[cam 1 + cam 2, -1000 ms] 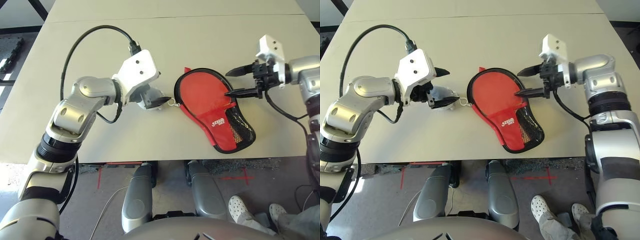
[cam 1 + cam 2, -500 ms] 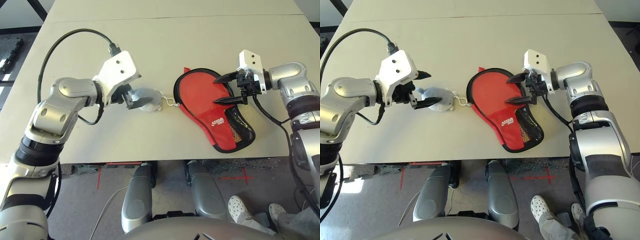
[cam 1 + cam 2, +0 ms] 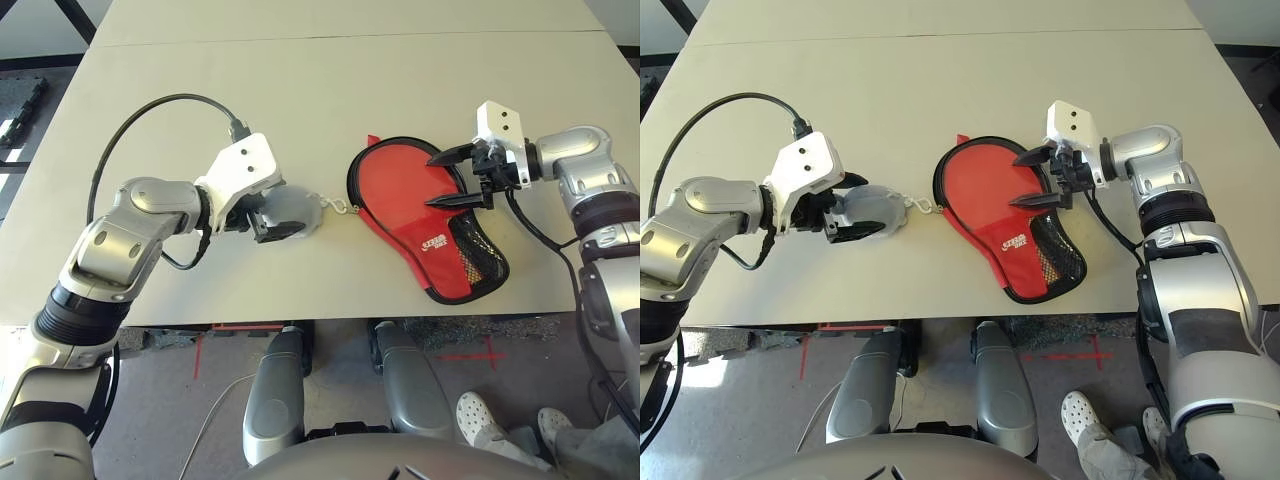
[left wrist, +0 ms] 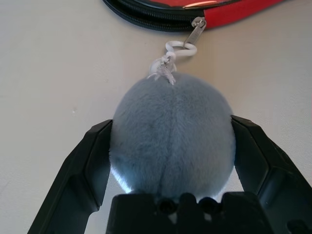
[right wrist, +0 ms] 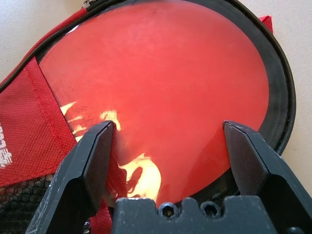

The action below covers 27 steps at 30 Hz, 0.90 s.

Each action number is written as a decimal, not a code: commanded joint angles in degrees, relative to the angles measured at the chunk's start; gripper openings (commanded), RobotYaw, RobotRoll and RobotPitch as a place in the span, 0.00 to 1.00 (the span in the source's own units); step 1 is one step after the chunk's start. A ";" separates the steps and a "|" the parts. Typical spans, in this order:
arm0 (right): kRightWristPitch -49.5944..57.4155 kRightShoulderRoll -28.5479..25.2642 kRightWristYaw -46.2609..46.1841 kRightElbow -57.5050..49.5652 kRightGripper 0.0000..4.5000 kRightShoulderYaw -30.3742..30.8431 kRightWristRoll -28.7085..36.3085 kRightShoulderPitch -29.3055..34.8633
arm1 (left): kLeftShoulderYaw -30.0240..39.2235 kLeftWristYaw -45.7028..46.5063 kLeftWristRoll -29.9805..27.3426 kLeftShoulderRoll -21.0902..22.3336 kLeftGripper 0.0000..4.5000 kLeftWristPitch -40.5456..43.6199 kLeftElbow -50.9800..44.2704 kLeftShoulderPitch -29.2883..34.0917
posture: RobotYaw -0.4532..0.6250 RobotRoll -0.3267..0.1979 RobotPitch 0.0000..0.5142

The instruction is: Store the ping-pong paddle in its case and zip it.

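Note:
The red case [image 3: 392, 205] lies flat at mid-table, its black mesh pocket [image 3: 478, 255] toward the near edge. Through its clear panel shows the paddle's round red face [image 5: 161, 73]; the handle is hidden. A fluffy grey-white pom-pom [image 4: 170, 131] hangs by a white ring [image 4: 178, 48] from the zipper pull [image 4: 197, 30] on the case's left rim. My left gripper [image 3: 862, 210] is open, its fingers flanking the pom-pom [image 3: 292, 208] and brushing its fur. My right gripper [image 3: 431, 181] is open just over the round end's right side.
The pale table [image 3: 300, 100] has a seam across its far part, and its near edge runs just below the case. A black cable [image 3: 150, 110] loops over the table from my left wrist. A person's shoes [image 3: 485, 420] show on the floor at the lower right.
My left gripper moved a little left over the pom-pom, then came down so its fingers straddle it. The right gripper came in over the case, then held still.

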 commanded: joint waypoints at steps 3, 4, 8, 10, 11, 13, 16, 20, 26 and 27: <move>-0.03 -0.14 -2.38 1.66 1.00 0.94 -2.83 1.51 | -1.47 -1.60 -0.52 0.91 0.78 2.75 -1.04 0.75 | 0.50 0.62 0.52; -0.06 -0.13 -2.46 1.66 1.00 0.94 -2.83 1.51 | -1.60 -1.86 -0.52 1.12 0.71 2.96 -1.19 0.61 | 0.50 0.62 0.52; -0.36 -0.20 -2.93 1.66 1.00 1.16 -3.12 1.59 | -2.03 -2.45 0.11 1.90 0.40 3.32 -0.92 -0.26 | 0.50 0.62 0.52; -0.56 -0.25 -3.06 1.63 1.00 1.27 -3.23 1.82 | -2.06 -2.71 0.20 1.86 0.25 2.83 -0.33 -0.92 | 0.50 0.62 0.52; -0.60 -0.27 -3.08 1.59 1.00 1.32 -3.26 1.98 | -2.18 -2.61 0.72 1.66 0.19 1.82 0.34 -1.46 | 0.50 0.62 0.52; -0.64 -0.28 -3.09 1.50 1.00 1.38 -3.32 2.23 | -2.68 -1.83 2.25 0.85 0.10 -0.15 2.49 -2.96 | 0.50 0.62 0.52; -0.52 -0.28 -3.08 1.29 1.00 1.41 -3.40 2.46 | -2.91 -0.54 3.98 -1.10 0.08 -2.65 6.19 -5.18 | 0.50 0.62 0.52; -0.44 -0.38 -3.23 1.01 1.00 1.55 -3.56 2.94 | -3.10 1.43 6.65 -5.21 0.08 -7.00 14.17 -9.70 | 0.50 0.62 0.52; 0.28 -0.38 -3.92 0.56 1.00 1.36 -3.42 3.44 | -3.33 5.74 12.21 -12.40 0.08 -14.43 30.58 -18.85 | 0.48 0.62 0.54; 0.36 -0.40 -3.99 0.40 1.00 1.33 -3.41 3.60 | -3.39 6.17 12.89 -13.44 0.08 -15.67 33.43 -20.28 | 0.48 0.62 0.54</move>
